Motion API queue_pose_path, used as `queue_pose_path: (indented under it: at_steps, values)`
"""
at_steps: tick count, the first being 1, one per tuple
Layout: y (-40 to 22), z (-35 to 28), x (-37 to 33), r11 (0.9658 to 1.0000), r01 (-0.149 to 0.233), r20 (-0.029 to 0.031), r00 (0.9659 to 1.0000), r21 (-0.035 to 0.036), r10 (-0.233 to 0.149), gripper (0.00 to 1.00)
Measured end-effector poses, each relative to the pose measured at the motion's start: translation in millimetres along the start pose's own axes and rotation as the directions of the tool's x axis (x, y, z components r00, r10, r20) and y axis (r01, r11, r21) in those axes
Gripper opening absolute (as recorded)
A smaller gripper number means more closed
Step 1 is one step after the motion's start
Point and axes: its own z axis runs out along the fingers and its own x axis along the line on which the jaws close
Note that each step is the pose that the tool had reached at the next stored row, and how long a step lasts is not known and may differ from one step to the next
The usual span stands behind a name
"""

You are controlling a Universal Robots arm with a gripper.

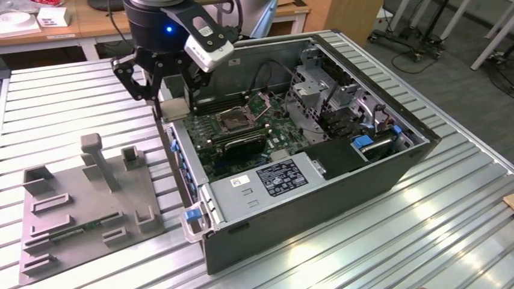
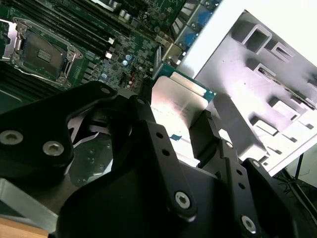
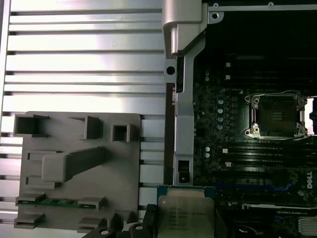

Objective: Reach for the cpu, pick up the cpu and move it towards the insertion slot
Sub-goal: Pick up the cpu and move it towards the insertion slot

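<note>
My gripper (image 1: 175, 103) is shut on the cpu (image 1: 175, 108), a pale silvery square chip that hangs over the edge of the open computer case (image 1: 321, 198), on the exterior view's left. In the second wrist view the black fingers (image 2: 148, 124) clamp two opposite sides of the cpu (image 2: 176, 99). The insertion slot (image 1: 235, 120), a dark-centred socket in a silvery frame, lies on the green motherboard a short way toward the exterior view's right of the chip. Both wrist views show the insertion slot (image 3: 276, 115) (image 2: 42, 49) open and bare, apart from the cpu (image 3: 185, 213).
A grey fixture tray (image 1: 88, 205) with upright posts sits on the slatted metal table (image 1: 72, 102), with a green memory stick (image 1: 76, 230) lying in it. Inside the case are long black memory slots (image 1: 241, 143), a power supply (image 1: 277, 177) and drive cages (image 1: 329, 102).
</note>
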Motion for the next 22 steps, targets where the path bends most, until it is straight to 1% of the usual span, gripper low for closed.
queue_pose_path:
  at_steps: [22]
  values:
    - [-0.7,0.1,-32.3,1.0000,0.000,0.0000,1.0000,0.0000,0.000,0.54]
